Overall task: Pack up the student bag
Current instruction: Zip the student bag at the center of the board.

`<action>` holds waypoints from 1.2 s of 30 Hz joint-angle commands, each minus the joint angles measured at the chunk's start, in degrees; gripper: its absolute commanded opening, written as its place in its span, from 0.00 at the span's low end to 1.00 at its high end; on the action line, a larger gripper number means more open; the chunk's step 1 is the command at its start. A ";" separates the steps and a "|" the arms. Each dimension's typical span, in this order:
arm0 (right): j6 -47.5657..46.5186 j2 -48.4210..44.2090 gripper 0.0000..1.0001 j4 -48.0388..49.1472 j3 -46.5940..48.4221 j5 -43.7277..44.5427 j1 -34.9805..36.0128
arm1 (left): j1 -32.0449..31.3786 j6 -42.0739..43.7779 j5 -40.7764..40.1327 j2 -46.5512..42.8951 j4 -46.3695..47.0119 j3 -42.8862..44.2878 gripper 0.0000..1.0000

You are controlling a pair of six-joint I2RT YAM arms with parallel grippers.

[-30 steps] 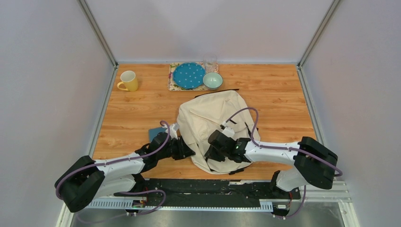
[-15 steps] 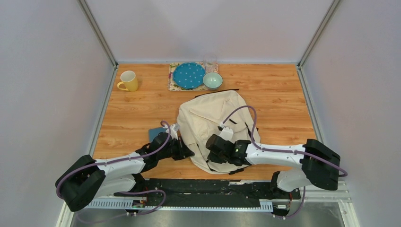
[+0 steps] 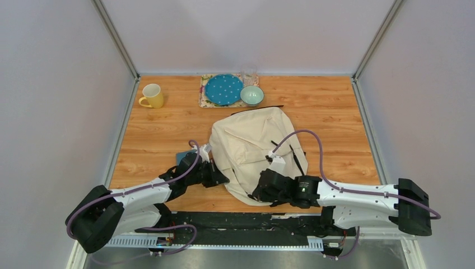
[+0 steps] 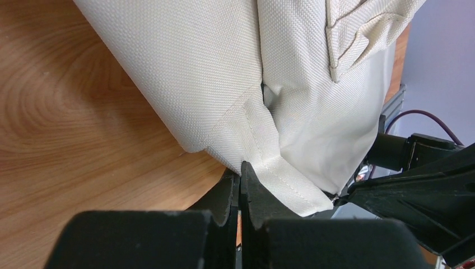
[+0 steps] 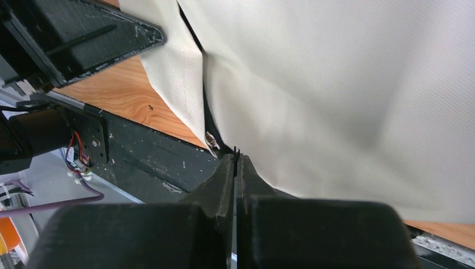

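The student bag [image 3: 250, 147], cream fabric with black straps, lies flat mid-table. My left gripper [image 3: 220, 178] is at its near-left edge. In the left wrist view this gripper [image 4: 241, 167] is shut, pinching a stitched edge of the bag [image 4: 196, 67]. My right gripper [image 3: 259, 194] is at the bag's near edge. In the right wrist view it [image 5: 235, 157] is shut, with a thin black zipper pull [image 5: 234, 150] caught at its tips, beside the dark zipper line in the bag [image 5: 336, 84].
A teal flat item [image 3: 184, 157] lies partly under my left arm. A yellow mug [image 3: 152, 96] stands at the back left. A blue dotted plate [image 3: 224, 89], pale bowl [image 3: 252, 95] and glass [image 3: 248, 74] stand at the back. The black rail [image 3: 241, 221] runs along the near edge.
My right arm has drawn back toward the near edge and swung right, taking its gripper along the bag's near edge. A black strap on the bag now shows. My left gripper has stayed put.
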 commanded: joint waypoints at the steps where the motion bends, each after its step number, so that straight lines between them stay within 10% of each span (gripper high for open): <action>1: -1.41 -3.19 0.00 -5.80 -1.29 0.03 0.88 | 2.28 1.82 -3.98 -0.70 0.15 2.52 0.00; 15: -0.01 -3.81 0.00 -11.85 -1.12 3.10 2.47 | 5.97 4.28 -3.27 -6.23 -5.64 3.57 0.00; 23: 1.31 -5.39 0.00 -5.20 -3.05 3.99 2.47 | 5.80 13.24 1.91 -13.68 -13.99 6.30 0.70; 36: 2.98 -5.65 0.00 -4.22 -2.87 5.13 2.47 | -11.69 -9.41 -8.11 -22.84 -16.14 -0.37 0.76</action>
